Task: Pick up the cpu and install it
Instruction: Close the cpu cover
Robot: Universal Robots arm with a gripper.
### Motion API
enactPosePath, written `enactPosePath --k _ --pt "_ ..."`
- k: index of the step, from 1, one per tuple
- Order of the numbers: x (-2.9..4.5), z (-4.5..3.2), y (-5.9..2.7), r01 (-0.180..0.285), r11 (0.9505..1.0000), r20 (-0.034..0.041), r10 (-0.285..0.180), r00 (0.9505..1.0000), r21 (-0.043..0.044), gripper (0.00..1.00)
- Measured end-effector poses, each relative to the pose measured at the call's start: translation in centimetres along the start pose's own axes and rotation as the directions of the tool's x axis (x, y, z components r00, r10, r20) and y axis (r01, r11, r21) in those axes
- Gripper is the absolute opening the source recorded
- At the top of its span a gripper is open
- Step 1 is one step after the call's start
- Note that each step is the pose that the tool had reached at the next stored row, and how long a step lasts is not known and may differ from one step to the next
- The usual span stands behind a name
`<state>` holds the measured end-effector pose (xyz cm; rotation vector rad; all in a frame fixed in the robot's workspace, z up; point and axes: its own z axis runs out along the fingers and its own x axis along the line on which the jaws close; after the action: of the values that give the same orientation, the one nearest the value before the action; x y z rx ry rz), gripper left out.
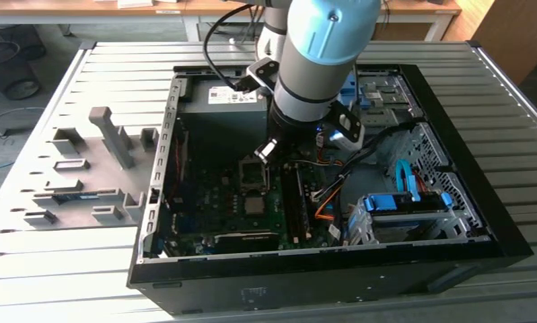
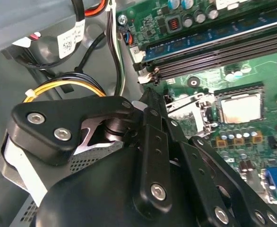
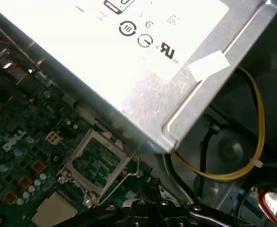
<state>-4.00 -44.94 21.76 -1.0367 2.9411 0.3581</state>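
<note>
The cpu (image 1: 253, 204) is a square silver chip lying flat on the green motherboard inside the open computer case (image 1: 448, 249). It also shows in both wrist views, cpu (image 2: 241, 106) and cpu (image 3: 53, 208). It sits in the socket, whose metal frame and wire lever are raised beside it. My gripper (image 1: 268, 153) hangs just above the frame's edge, on the side away from the cpu. Its black body (image 2: 152, 156) fills the foreground. Nothing held is visible.
A grey power supply (image 1: 219, 101) sits close behind the gripper, with yellow cables (image 3: 252, 142) beside it. Memory slots (image 1: 294, 195) run alongside the socket. A blue drive cage (image 1: 403, 205) stands at the exterior view's right. A grey fixture block (image 1: 89, 168) lies outside the case.
</note>
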Motion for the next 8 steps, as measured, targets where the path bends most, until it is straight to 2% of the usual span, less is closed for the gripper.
enactPosePath --k 6,8 --pt "0.13 1.14 0.17 0.0 1.0 0.0 0.0 1.0 -0.0002 0.1" --pt "0.19 1.37 0.2 0.0 1.0 0.0039 0.0 1.0 -0.0051 0.1"
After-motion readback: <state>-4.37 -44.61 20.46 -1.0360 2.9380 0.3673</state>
